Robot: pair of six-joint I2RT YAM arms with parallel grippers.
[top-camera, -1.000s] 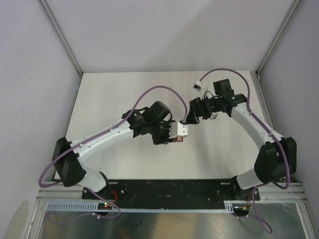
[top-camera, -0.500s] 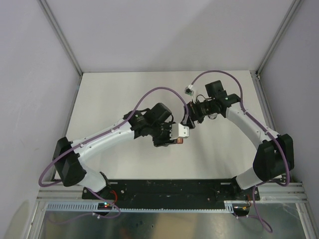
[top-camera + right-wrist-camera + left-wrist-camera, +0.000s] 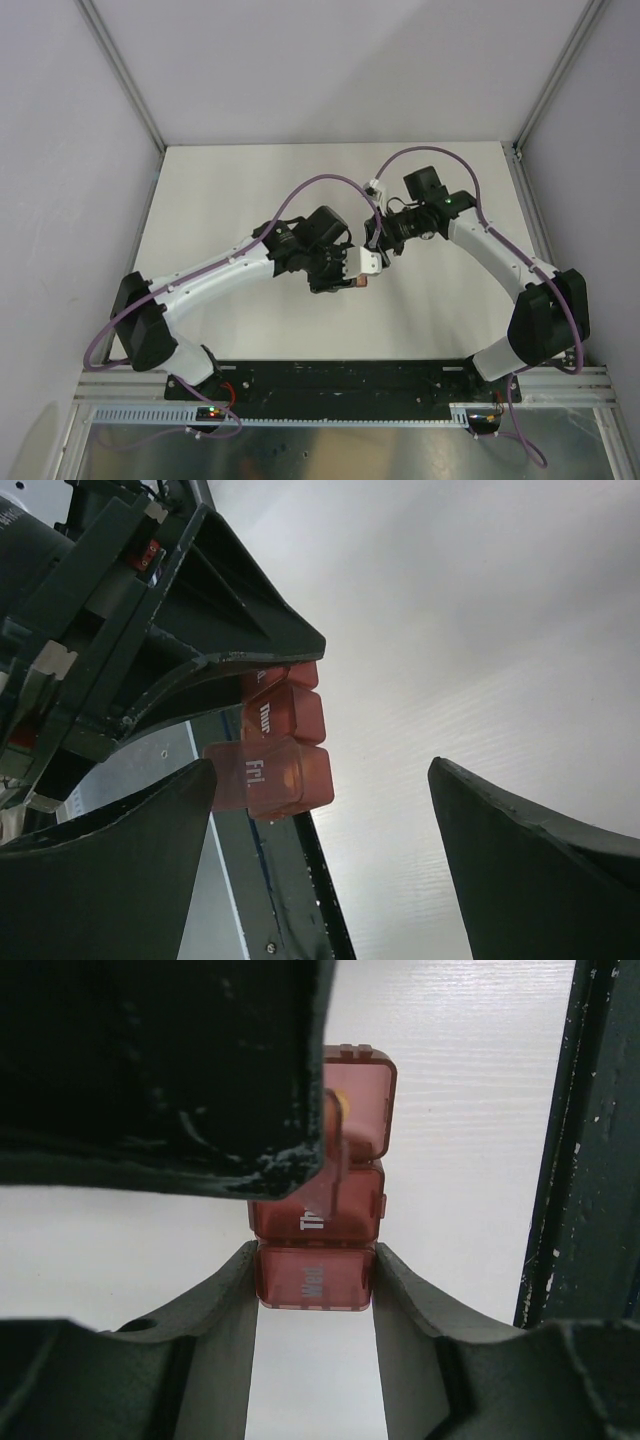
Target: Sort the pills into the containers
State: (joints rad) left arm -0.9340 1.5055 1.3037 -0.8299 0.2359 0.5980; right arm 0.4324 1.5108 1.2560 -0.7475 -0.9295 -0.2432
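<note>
The containers (image 3: 315, 1278) are one dark red pill box of three compartments, held in the air. My left gripper (image 3: 315, 1260) is shut on its "Wed" end. The "Thur" cell (image 3: 287, 714) is in the middle. The "Fri" end (image 3: 272, 776) points at my right gripper (image 3: 324, 776), which is open, its left finger (image 3: 120, 860) right beside that end; contact cannot be told. The Fri lid (image 3: 358, 1100) looks raised, and a small yellow pill (image 3: 343, 1102) shows there. From above, the box (image 3: 358, 284) sits between my left gripper (image 3: 352, 272) and right gripper (image 3: 379, 244).
The white table top (image 3: 230, 190) lies below both arms. A black rail (image 3: 340, 380) runs along the near edge, and grey walls (image 3: 330, 70) close the back and sides. Purple cables (image 3: 320, 182) arch over both arms.
My right arm has swung left toward the held pill box, and its jaws have narrowed slightly. The left arm and the box have barely moved.
</note>
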